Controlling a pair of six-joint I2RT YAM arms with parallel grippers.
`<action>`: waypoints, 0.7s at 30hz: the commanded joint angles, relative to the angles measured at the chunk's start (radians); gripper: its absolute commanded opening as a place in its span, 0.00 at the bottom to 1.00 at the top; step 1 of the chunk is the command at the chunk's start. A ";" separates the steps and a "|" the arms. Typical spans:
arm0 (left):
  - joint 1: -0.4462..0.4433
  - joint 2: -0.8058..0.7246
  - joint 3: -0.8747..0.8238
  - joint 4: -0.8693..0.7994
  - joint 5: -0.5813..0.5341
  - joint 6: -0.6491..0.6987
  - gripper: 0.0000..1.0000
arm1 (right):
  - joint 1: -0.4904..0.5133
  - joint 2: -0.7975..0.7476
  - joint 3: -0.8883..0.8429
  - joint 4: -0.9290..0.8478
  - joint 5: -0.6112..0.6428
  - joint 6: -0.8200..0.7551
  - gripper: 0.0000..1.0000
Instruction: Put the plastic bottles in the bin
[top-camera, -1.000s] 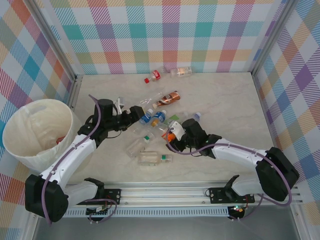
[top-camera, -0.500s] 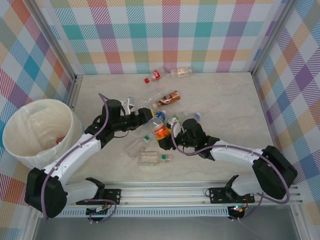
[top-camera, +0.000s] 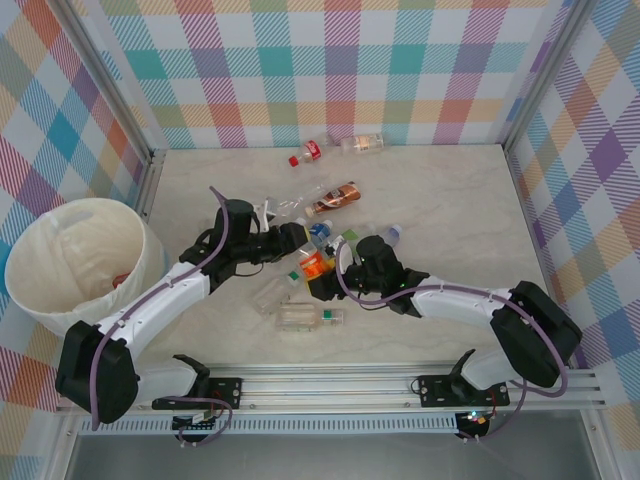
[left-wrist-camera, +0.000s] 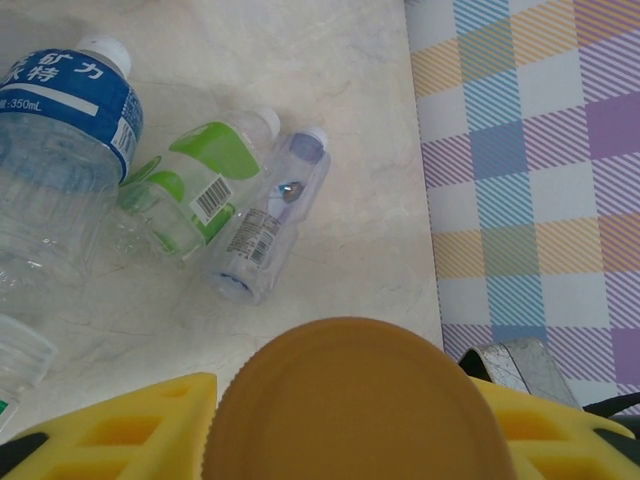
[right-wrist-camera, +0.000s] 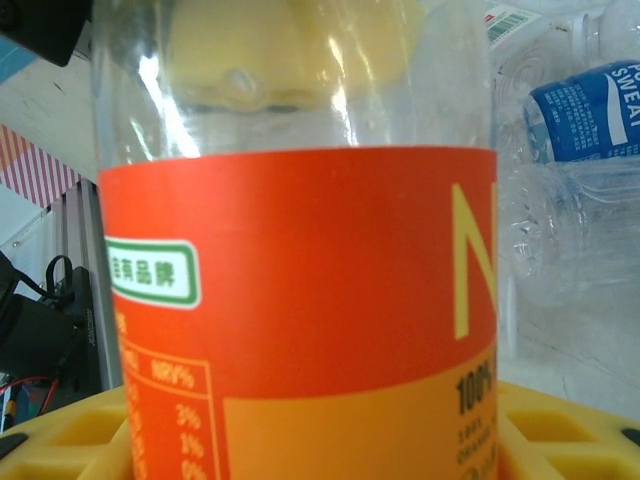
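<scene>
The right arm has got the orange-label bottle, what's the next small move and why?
Probably close the left gripper on the orange cap: it sits between the yellow pads, while the right gripper grips the orange-label bottle. The bin stands on the left arm's side, so a handover looks likely.

The left arm reaches forward and to the right from its base, forearm low. Its wrist is turned so the left gripper (top-camera: 296, 236) points toward the right arm. Its yellow pads (left-wrist-camera: 110, 432) sit on either side of a bottle cap (left-wrist-camera: 350, 400); whether they press on it is unclear. The right arm stretches leftward with its elbow low. The right gripper (top-camera: 325, 277) faces the left one, nearly tip to tip. Its pads (right-wrist-camera: 565, 430) clamp the orange-labelled bottle (right-wrist-camera: 300, 300) between the jaws.
</scene>
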 joint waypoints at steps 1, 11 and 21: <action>-0.011 -0.003 0.027 -0.012 -0.039 0.008 0.45 | 0.010 -0.005 0.045 0.037 -0.109 -0.008 0.57; -0.011 0.024 0.055 -0.038 -0.030 0.021 0.14 | 0.010 -0.007 0.081 0.001 -0.146 0.002 0.62; -0.009 0.004 0.080 -0.064 -0.071 0.031 0.00 | 0.010 -0.114 0.096 -0.148 -0.104 -0.065 0.90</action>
